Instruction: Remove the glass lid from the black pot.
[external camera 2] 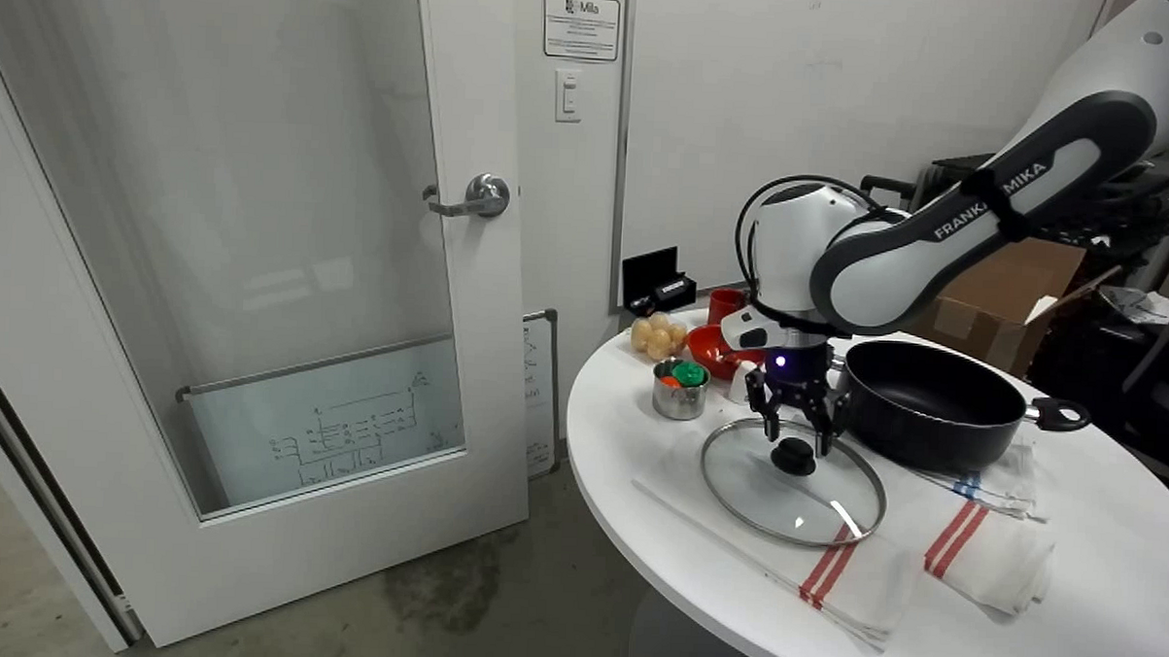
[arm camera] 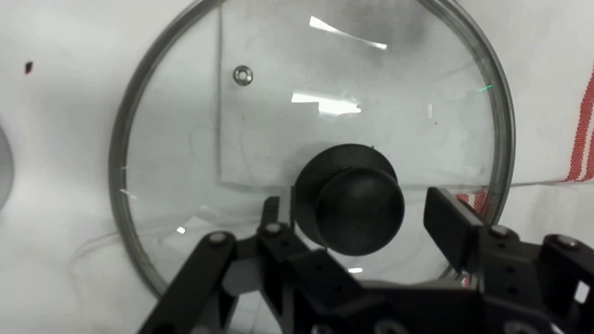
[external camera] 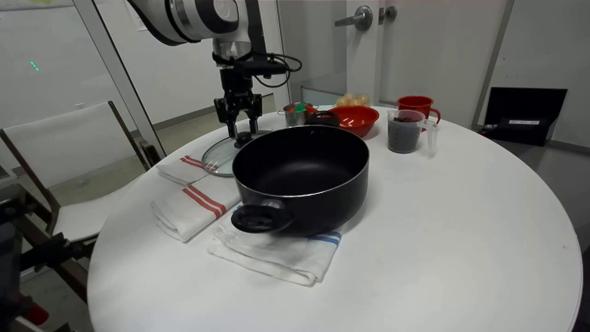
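The glass lid (external camera: 221,157) lies beside the black pot (external camera: 322,212), knob up, on the table and partly over a red-striped towel. It also shows in an exterior view (external camera 2: 754,500) and fills the wrist view (arm camera: 176,153). The pot stands uncovered, its inside bare; it also shows in an exterior view (external camera 2: 931,433). My gripper (external camera: 243,131) points down over the lid, also seen in an exterior view (external camera 2: 797,439). In the wrist view my gripper (arm camera: 358,204) is open, with the black knob (arm camera: 359,211) between its fingers, closer to the left one. A gap shows to the right finger.
White towels (external camera: 198,207) with red stripes lie beside the pot; a blue-striped towel (external camera: 276,258) lies under it. A small metal pot (external camera 2: 679,400), red bowl (external camera: 352,120), measuring cup (external camera: 403,138) and red mug (external camera: 415,103) stand farther along the round table (external camera: 461,240).
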Robot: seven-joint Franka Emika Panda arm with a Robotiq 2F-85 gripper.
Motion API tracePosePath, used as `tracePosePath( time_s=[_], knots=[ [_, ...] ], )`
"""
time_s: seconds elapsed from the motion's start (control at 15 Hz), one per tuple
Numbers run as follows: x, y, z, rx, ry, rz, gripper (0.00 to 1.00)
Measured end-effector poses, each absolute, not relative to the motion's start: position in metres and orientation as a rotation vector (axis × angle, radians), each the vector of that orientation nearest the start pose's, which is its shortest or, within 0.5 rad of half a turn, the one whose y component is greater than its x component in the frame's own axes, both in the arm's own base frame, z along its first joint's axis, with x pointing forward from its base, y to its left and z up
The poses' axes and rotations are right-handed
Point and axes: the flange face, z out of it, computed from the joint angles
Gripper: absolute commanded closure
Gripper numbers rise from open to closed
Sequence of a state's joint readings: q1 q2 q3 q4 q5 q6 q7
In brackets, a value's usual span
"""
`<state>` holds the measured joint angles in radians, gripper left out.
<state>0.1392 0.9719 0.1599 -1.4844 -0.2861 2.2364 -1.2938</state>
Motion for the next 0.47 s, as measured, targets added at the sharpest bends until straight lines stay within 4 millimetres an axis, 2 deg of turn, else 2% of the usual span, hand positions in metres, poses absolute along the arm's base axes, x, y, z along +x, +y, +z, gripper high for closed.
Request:
tracePosePath(
  time_s=[0.2,0.47],
  knots=[
    [0.658,0.179,0.089,2.038,2.408,-0.318,0.0],
    [0.663,0.179,0.11,2.031,2.395,-0.29,0.0]
  ],
)
